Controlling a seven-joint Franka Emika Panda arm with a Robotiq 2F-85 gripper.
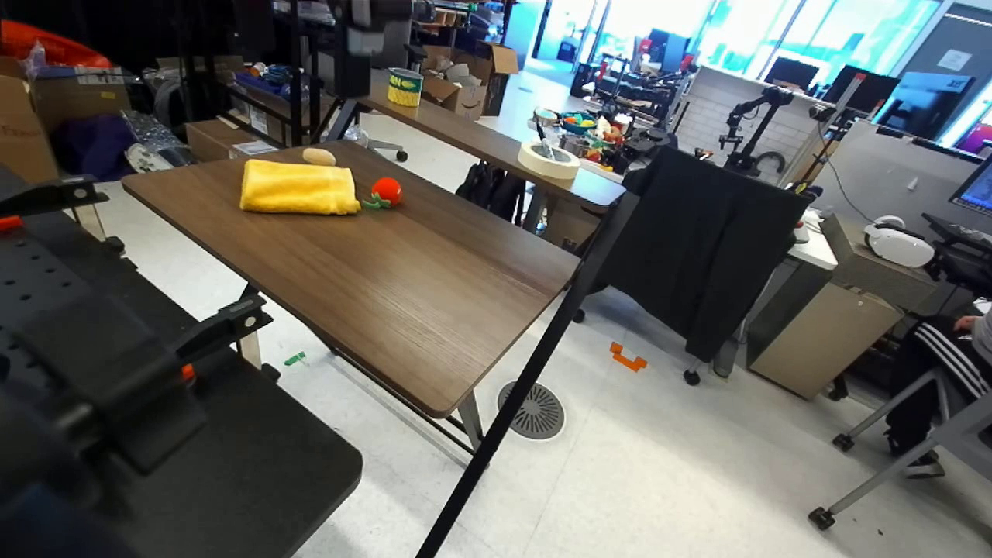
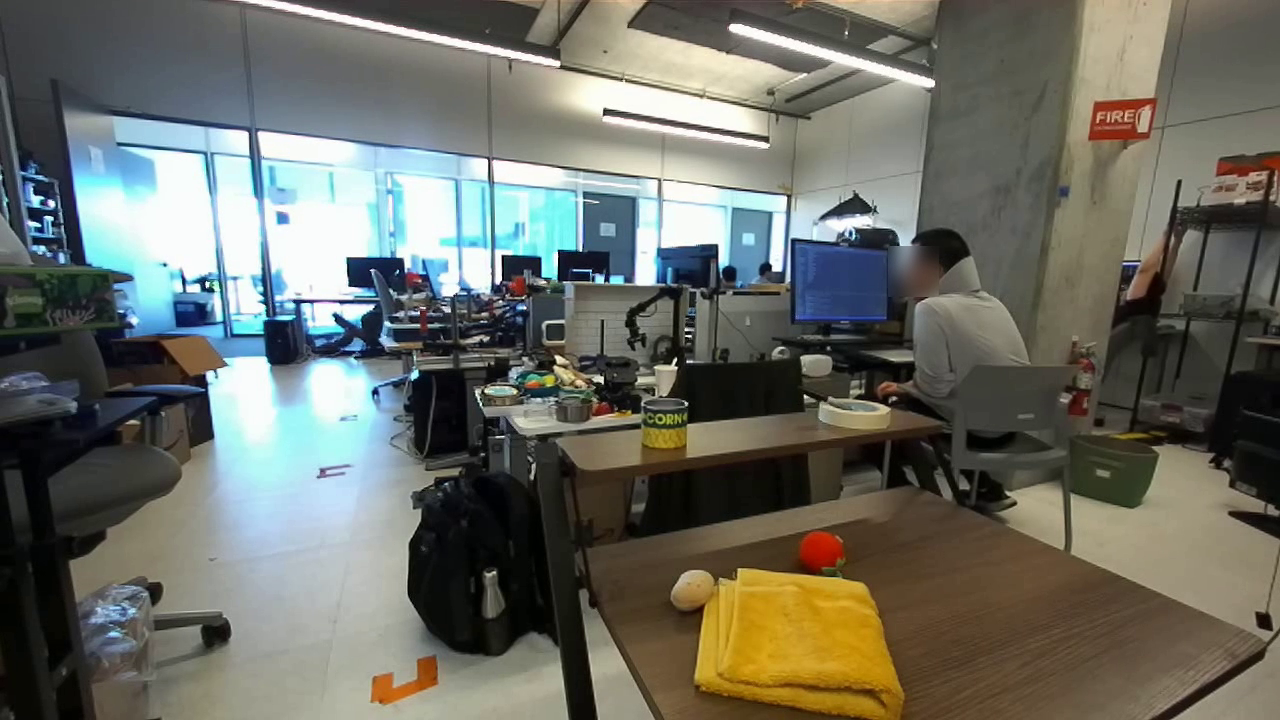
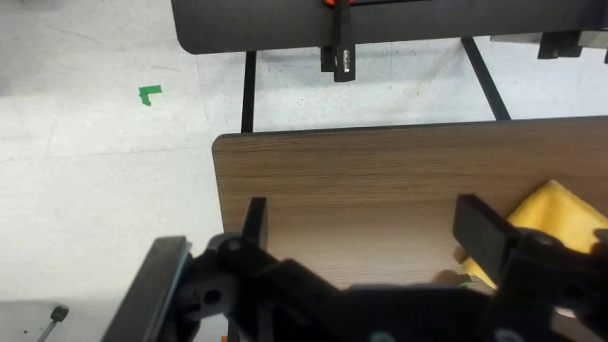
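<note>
My gripper (image 3: 362,209) is open in the wrist view, with nothing between its two black fingers. It is above the brown wooden table (image 3: 356,164). A folded yellow towel (image 3: 563,216) lies beyond the right finger, partly hidden by it. The towel lies on the table in both exterior views (image 1: 298,188) (image 2: 800,645). A red tomato-like ball (image 1: 387,191) with green leaves lies beside the towel, also seen in an exterior view (image 2: 821,551). A beige egg-shaped object (image 1: 318,156) (image 2: 692,590) lies at the towel's other edge. In the wrist view a brownish round patch and some green show, too blurred to name.
A corn can (image 1: 404,87) (image 2: 664,424) and a tape roll (image 1: 549,160) (image 2: 855,415) stand on a raised narrow shelf (image 1: 473,141). A black table (image 1: 263,442) with clamps (image 3: 344,57) runs alongside, across a gap. A black pole (image 1: 511,418) rises by the table's corner. A person (image 2: 965,315) sits behind.
</note>
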